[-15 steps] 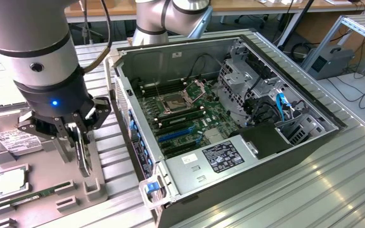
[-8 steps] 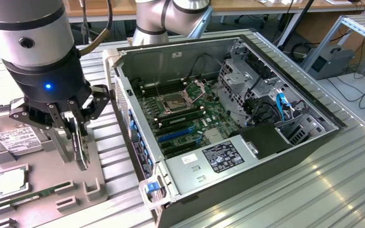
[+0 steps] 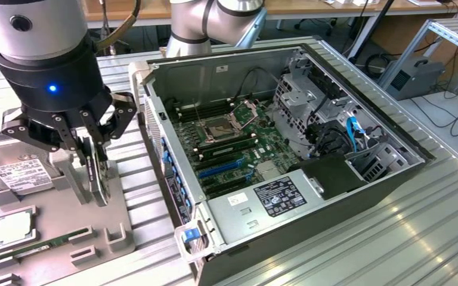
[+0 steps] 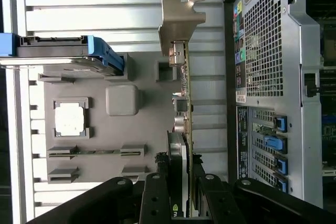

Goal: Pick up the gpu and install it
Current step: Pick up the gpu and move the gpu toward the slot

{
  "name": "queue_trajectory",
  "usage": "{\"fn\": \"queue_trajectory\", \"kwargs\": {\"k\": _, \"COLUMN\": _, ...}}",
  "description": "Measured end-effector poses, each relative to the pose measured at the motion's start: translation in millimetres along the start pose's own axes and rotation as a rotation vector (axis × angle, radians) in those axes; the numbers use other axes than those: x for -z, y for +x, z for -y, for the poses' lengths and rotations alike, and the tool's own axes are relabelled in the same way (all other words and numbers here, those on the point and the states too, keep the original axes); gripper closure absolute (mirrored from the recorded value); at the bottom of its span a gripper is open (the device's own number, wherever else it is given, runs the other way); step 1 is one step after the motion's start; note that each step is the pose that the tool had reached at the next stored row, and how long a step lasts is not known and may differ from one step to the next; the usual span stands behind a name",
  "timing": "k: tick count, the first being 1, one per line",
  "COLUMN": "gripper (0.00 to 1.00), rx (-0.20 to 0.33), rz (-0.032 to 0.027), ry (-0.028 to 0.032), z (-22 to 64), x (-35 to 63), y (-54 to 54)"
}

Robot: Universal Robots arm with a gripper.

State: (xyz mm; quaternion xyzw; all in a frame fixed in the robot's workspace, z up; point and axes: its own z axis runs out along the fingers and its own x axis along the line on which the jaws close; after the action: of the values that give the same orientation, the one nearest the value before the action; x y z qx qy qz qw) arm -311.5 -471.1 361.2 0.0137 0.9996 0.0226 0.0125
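Note:
The gpu [image 3: 99, 179] stands on edge over the grey parts tray [image 3: 121, 208], at the exterior view's left of the open computer case [image 3: 293, 143]. My gripper [image 3: 93, 152] comes down from above and is shut on the card's top edge. In the wrist view the gpu [image 4: 182, 108] runs edge-on away from the gripper [image 4: 181, 187], its silver bracket [image 4: 178, 19] at the far end and black fingers [image 4: 155, 192] pressed on both faces. Whether the card's lower edge still touches the tray I cannot tell.
Inside the case lie the motherboard with blue expansion slots [image 3: 217, 170] and a power supply [image 3: 285, 196]. On the tray sit a hard drive [image 3: 22, 173], a processor [image 3: 14, 229] and a RAM stick [image 3: 42, 247]. The case's rear panel [image 4: 268, 77] is close beside the card.

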Motion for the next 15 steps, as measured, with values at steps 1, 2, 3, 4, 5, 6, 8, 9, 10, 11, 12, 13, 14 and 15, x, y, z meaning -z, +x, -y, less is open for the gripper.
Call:
{"fn": "queue_trajectory", "kwargs": {"k": 1, "gripper": 0.73, "rx": 0.000, "rz": 0.0000, "ry": 0.0000, "z": -0.1, "x": 1.7, "y": -0.1}}
{"fn": "queue_trajectory", "kwargs": {"k": 2, "gripper": 0.73, "rx": 0.000, "rz": 0.0001, "ry": -0.0001, "z": -0.2, "x": 4.3, "y": -0.2}}
{"fn": "queue_trajectory", "kwargs": {"k": 3, "gripper": 0.73, "rx": 0.000, "rz": 0.0000, "ry": 0.0000, "z": -0.4, "x": 8.8, "y": -0.5}}
{"fn": "queue_trajectory", "kwargs": {"k": 4, "gripper": 0.73, "rx": 0.000, "rz": 0.0000, "ry": 0.0000, "z": -0.6, "x": 12.0, "y": -0.7}}
{"fn": "queue_trajectory", "kwargs": {"k": 5, "gripper": 0.73, "rx": 0.000, "rz": 0.0000, "ry": 0.0000, "z": -0.7, "x": 14.7, "y": -0.9}}
{"fn": "queue_trajectory", "kwargs": {"k": 6, "gripper": 0.73, "rx": 0.000, "rz": 0.0000, "ry": -0.0001, "z": -0.8, "x": 17.0, "y": -1.0}}
{"fn": "queue_trajectory", "kwargs": {"k": 8, "gripper": 0.73, "rx": 0.000, "rz": 0.0000, "ry": 0.0000, "z": -1.0, "x": 20.4, "y": -1.1}}
{"fn": "queue_trajectory", "kwargs": {"k": 9, "gripper": 0.73, "rx": 0.000, "rz": -0.0001, "ry": 0.0000, "z": -1.1, "x": 22.7, "y": -1.2}}
{"fn": "queue_trajectory", "kwargs": {"k": 10, "gripper": 0.73, "rx": 0.000, "rz": 0.0000, "ry": 0.0000, "z": -1.2, "x": 25.4, "y": -1.3}}
{"fn": "queue_trajectory", "kwargs": {"k": 11, "gripper": 0.73, "rx": 0.000, "rz": 0.0000, "ry": 0.0000, "z": -1.2, "x": 26.7, "y": -1.4}}
{"fn": "queue_trajectory", "kwargs": {"k": 12, "gripper": 0.73, "rx": 0.000, "rz": 0.0000, "ry": 0.0000, "z": -1.3, "x": 28.7, "y": -1.6}}
{"fn": "queue_trajectory", "kwargs": {"k": 13, "gripper": 0.73, "rx": 0.000, "rz": 0.0000, "ry": 0.0000, "z": -1.4, "x": 30.0, "y": -1.7}}
{"fn": "queue_trajectory", "kwargs": {"k": 14, "gripper": 0.73, "rx": 0.000, "rz": -0.0001, "ry": 0.0000, "z": -1.5, "x": 31.3, "y": -1.9}}
{"fn": "queue_trajectory", "kwargs": {"k": 15, "gripper": 0.73, "rx": 0.000, "rz": 0.0000, "ry": 0.0000, "z": -1.6, "x": 33.6, "y": -2.1}}
